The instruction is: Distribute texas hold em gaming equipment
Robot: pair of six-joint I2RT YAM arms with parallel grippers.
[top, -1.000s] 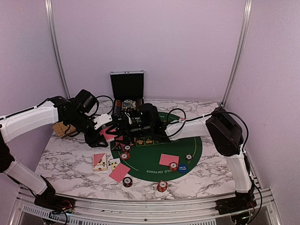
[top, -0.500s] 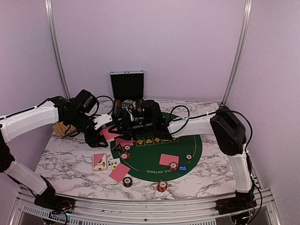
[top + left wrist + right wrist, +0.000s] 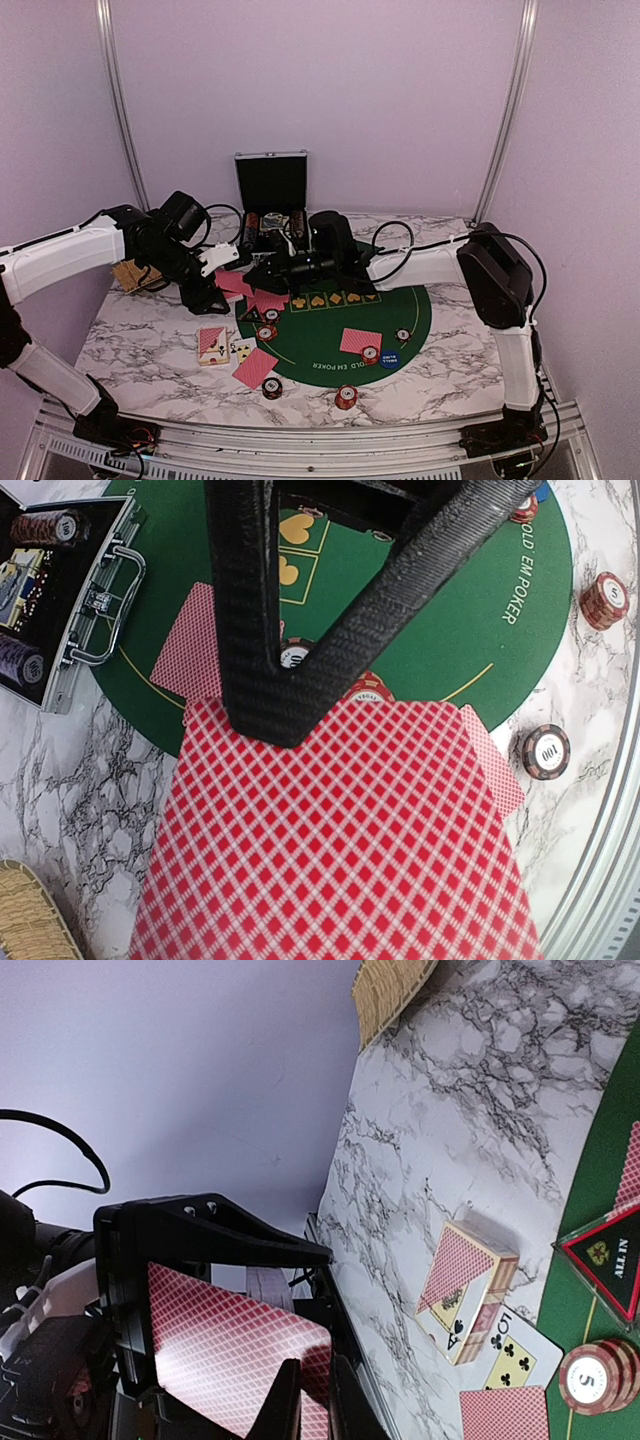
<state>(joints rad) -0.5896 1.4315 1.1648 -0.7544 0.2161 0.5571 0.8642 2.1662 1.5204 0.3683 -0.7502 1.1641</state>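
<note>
Red-backed card [image 3: 340, 850], just one, sits clamped in left claw [image 3: 270, 725] — right claw [image 3: 305, 1400] apart or together, cannot tell.

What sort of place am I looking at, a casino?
Probably a lab test booth, not a casino: plain walls on metal rails, two robot arms bolted to a marble-look table, a green poker mat.
</note>
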